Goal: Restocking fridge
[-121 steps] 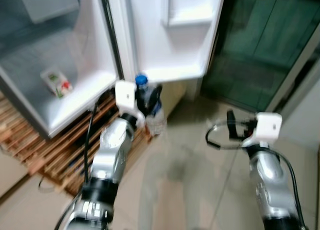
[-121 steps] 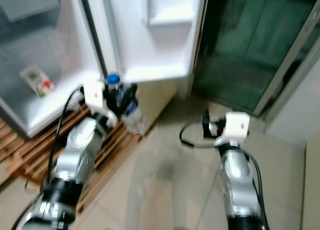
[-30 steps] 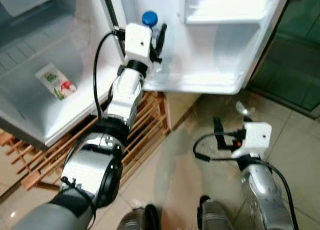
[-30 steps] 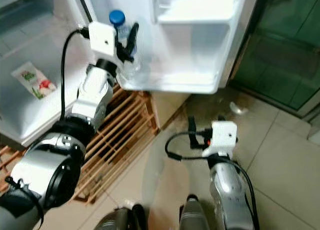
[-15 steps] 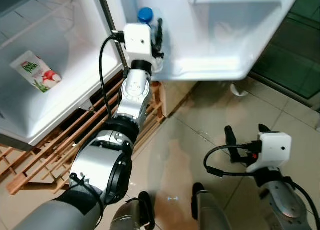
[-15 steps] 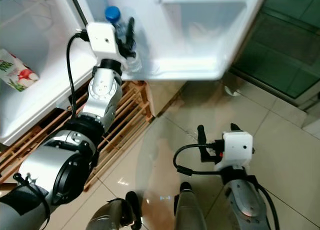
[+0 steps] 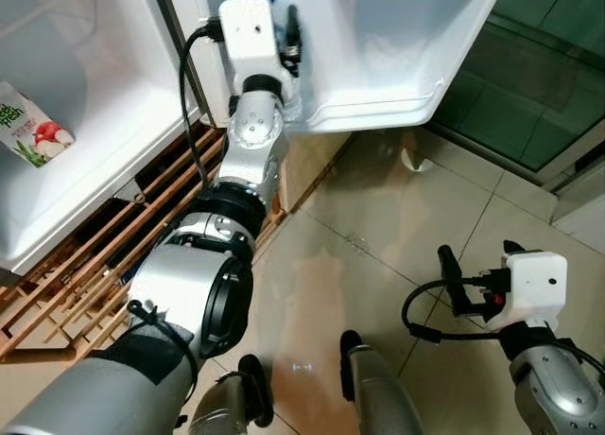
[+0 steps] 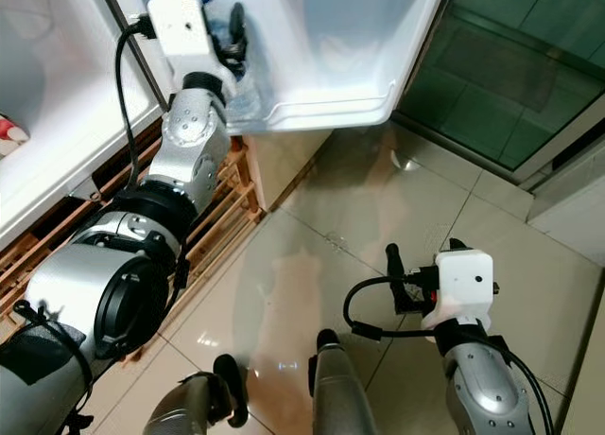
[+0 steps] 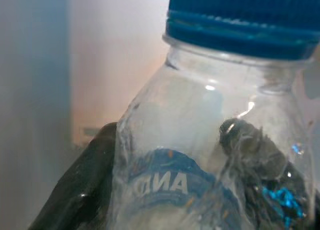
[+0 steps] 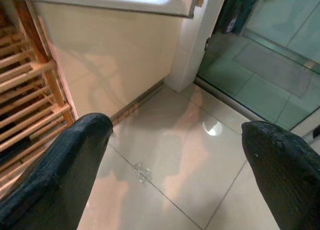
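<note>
A clear water bottle (image 9: 210, 140) with a blue cap (image 9: 245, 20) is held upright in my left gripper (image 8: 219, 28), which is shut on it. The black fingers (image 9: 75, 190) press on both sides of its label. Arm and bottle reach up to the hinge end of the white fridge door shelf (image 7: 378, 113). Whether the bottle rests in the shelf I cannot tell. My right gripper (image 7: 477, 255) hangs low over the tiled floor, open, with nothing between its fingers (image 10: 55, 180).
A juice carton (image 7: 24, 123) lies inside the open fridge on the left. The fridge stands on a wooden slat pallet (image 7: 85, 274). A dark green glass door (image 7: 529, 85) is at the right. Beige floor tiles (image 8: 312, 236) lie below, and my feet (image 7: 246, 397) stand on them.
My left arm has carried the bottle across to the door shelf's hinge end. The camera has tipped down and nearer. The right gripper stays low and open.
</note>
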Available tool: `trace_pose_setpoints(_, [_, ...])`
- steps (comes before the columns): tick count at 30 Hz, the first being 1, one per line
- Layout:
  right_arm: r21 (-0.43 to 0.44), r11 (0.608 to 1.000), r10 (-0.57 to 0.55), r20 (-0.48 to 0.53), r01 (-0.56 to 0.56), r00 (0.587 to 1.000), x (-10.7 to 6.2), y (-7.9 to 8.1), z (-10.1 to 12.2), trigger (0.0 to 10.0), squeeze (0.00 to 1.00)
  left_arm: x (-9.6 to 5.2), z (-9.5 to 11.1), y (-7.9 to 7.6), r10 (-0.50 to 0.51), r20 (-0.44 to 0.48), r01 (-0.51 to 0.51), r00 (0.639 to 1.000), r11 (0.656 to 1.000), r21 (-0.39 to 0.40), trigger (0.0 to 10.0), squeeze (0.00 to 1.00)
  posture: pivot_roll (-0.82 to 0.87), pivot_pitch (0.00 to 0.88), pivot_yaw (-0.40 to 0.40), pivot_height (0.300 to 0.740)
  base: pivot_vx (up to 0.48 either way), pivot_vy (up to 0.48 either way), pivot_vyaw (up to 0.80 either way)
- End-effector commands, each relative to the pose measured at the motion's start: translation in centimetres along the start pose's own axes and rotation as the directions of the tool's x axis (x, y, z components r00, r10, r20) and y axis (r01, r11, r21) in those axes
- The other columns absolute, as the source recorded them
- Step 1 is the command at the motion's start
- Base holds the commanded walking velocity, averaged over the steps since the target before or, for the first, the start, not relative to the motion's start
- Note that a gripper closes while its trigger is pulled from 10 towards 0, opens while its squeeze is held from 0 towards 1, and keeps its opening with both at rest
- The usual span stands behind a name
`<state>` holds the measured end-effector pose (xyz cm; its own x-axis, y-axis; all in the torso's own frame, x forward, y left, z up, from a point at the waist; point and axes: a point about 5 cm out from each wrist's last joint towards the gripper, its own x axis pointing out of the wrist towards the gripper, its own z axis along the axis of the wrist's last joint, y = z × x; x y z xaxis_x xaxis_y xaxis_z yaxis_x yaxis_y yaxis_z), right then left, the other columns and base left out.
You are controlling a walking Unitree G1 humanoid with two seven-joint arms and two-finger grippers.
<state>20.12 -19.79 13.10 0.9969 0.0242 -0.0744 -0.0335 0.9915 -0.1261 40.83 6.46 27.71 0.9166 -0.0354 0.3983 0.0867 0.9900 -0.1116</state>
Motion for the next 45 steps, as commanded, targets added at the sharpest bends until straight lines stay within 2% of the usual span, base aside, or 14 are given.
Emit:
trace_pose_setpoints(1, [0.019,1.000,0.003,-0.017,-0.003,1.000,0.1,-0.1,-0.4,10.0,0.00,0.5,0.8,-0.3,-0.046,0.005,0.046,0.999,0.998,0.032,10.0,1.00,-0.42,0.286,-0.004,0.740,0.000,0.000,0.00])
trace_pose_setpoints(7, [0.038,0.999,0.017,-0.007,-0.016,1.000,1.5,0.0,-0.8,10.0,0.00,0.9,1.5,-0.1,-0.103,0.001,0.102,0.995,0.987,0.128,10.0,1.00,-0.37,0.220,0.013,0.740,0.000,0.000,0.00])
trace_pose_setpoints(9, [0.079,0.997,0.016,0.011,-0.017,1.000,3.5,0.7,-1.2,10.0,0.00,0.7,0.6,1.6,-0.098,-0.057,0.108,0.993,0.974,0.198,10.0,1.00,-0.31,0.132,0.040,0.740,0.000,0.000,0.00])
trace_pose_setpoints(14, [0.077,0.996,-0.049,0.069,0.044,0.996,5.4,0.1,-0.4,10.0,0.00,0.7,1.5,4.3,-0.029,-0.026,0.035,0.999,0.959,0.281,10.0,1.00,-0.26,0.079,0.047,0.740,0.000,0.000,0.00])
trace_pose_setpoints(21, [0.090,0.993,-0.094,0.139,0.082,0.986,7.8,-1.0,0.6,10.0,0.00,0.0,4.1,6.3,-0.026,0.069,0.010,0.997,0.973,0.229,10.0,1.00,-0.18,0.000,0.034,0.740,0.000,0.000,0.00])
trace_pose_setpoints(27, [0.092,0.989,-0.127,0.169,0.113,0.977,8.6,-1.3,0.5,10.0,0.00,-5.4,0.8,6.8,-0.198,-0.091,0.204,0.976,0.977,0.058,10.0,1.00,-0.16,0.000,0.037,0.740,0.000,0.000,0.00])
trace_pose_setpoints(28, [0.094,0.989,-0.131,0.170,0.116,0.977,8.6,-1.4,0.4,10.0,0.00,-6.4,0.0,7.1,-0.200,-0.116,0.205,0.973,0.978,0.037,10.0,0.80,-0.16,0.000,0.037,0.740,0.000,0.000,0.00])
trace_pose_setpoints(29, [0.094,0.989,-0.131,0.170,0.116,0.977,8.6,-1.4,0.4,10.0,0.00,-6.4,0.0,7.1,-0.200,-0.116,0.205,0.973,0.978,0.037,10.0,0.80,-0.16,0.000,0.037,0.740,0.000,0.000,0.00])
trace_pose_setpoints(30, [0.093,0.989,-0.133,0.167,0.119,0.977,8.6,-1.5,0.2,10.0,0.00,-7.7,-1.3,7.5,-0.209,-0.151,0.214,0.966,0.977,0.022,10.0,0.00,-0.16,0.000,0.031,0.740,0.000,0.000,0.00])
trace_pose_setpoints(33, [0.076,0.990,-0.134,0.163,0.123,0.978,8.4,-2.2,-0.4,10.0,0.00,-12.0,-6.2,9.3,-0.189,-0.297,0.187,0.936,0.982,-0.035,10.0,0.00,-0.16,0.000,0.019,0.740,0.000,0.000,0.00])
trace_pose_setpoints(38, [0.073,0.991,-0.127,0.169,0.116,0.977,7.6,-2.3,-0.7,10.0,0.00,-15.1,-9.2,11.2,-0.139,-0.427,0.144,0.893,0.989,-0.021,10.0,0.00,-0.16,0.000,0.026,0.740,0.000,0.000,0.00])
trace_pose_setpoints(41, [0.105,0.987,-0.136,0.173,0.119,0.976,7.1,-2.5,-0.8,10.0,0.00,-18.5,-12.4,13.2,-0.066,-0.545,0.080,0.836,0.997,0.002,10.0,0.00,-0.18,0.000,0.039,0.740,0.000,0.000,0.00])
trace_pose_setpoints(43, [0.125,0.983,-0.153,0.175,0.132,0.973,7.1,-3.0,-0.9,10.0,0.00,-19.7,-13.4,13.9,-0.016,-0.585,0.039,0.811,0.999,0.027,10.0,0.00,-0.18,0.000,0.045,0.740,0.000,0.000,0.00])
trace_pose_setpoints(45, [0.142,0.973,-0.203,0.167,0.180,0.965,7.3,-4.0,-0.9,10.0,0.00,-19.6,-13.3,13.8,-0.011,-0.569,0.031,0.822,0.999,0.025,10.0,0.00,-0.18,0.000,0.050,0.740,0.000,0.000,0.00])
